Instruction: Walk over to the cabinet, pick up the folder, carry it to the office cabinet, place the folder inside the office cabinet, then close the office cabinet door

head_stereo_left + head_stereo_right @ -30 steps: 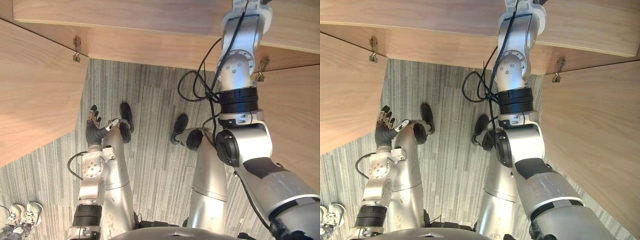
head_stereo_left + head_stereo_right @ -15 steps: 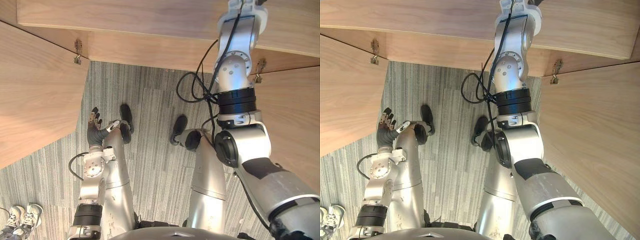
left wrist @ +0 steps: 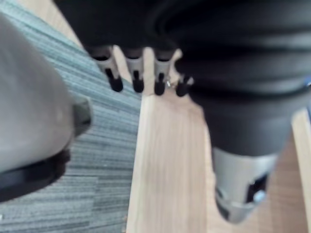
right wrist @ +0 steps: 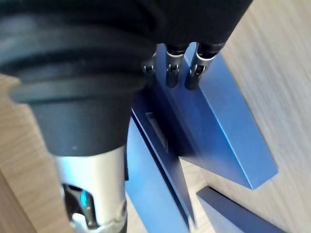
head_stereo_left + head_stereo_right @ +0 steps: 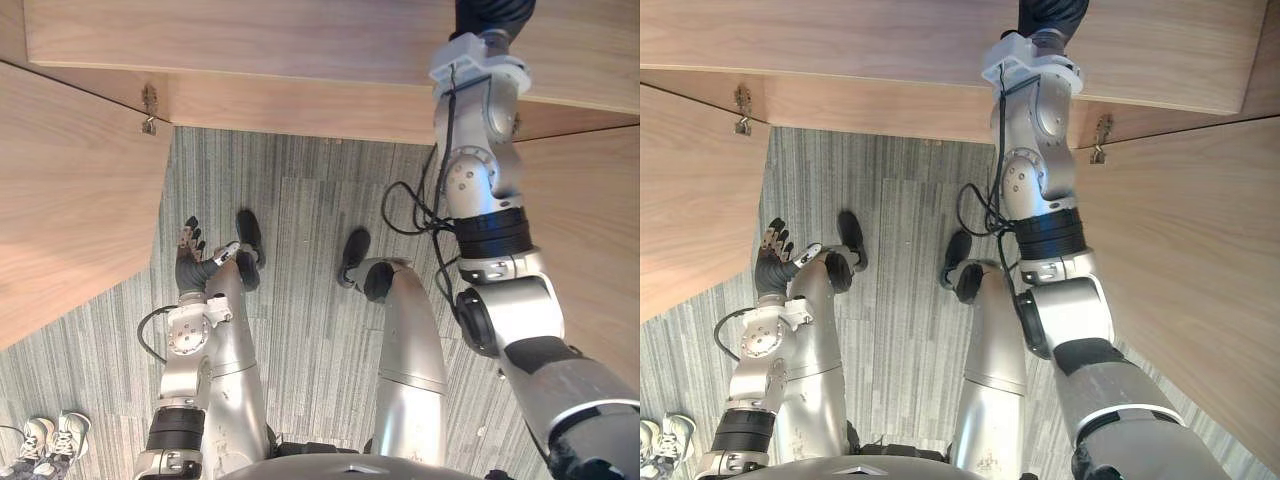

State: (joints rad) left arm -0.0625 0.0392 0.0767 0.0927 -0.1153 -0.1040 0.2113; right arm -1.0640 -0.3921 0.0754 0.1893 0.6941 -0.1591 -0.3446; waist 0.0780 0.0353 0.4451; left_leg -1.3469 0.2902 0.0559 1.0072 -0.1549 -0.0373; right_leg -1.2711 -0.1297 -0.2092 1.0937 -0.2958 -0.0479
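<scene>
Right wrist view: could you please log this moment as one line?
right hand: at blue folder | grasp: cannot tell | left hand: open, idle at side

It looked like an office: grey striped carpet (image 5: pixel 300 330), wood-veneer cabinet doors (image 5: pixel 70 200) on metal hinges (image 5: pixel 149 108), and blue folders (image 4: pixel 228 136) on a wooden shelf.

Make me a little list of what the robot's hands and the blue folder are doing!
left hand: open, hanging low above the carpet
right hand: reached up into the cabinet, right at the folder
folder: blue, on a wooden shelf, more blue ones beside it
cabinet doors: open on both sides
</scene>
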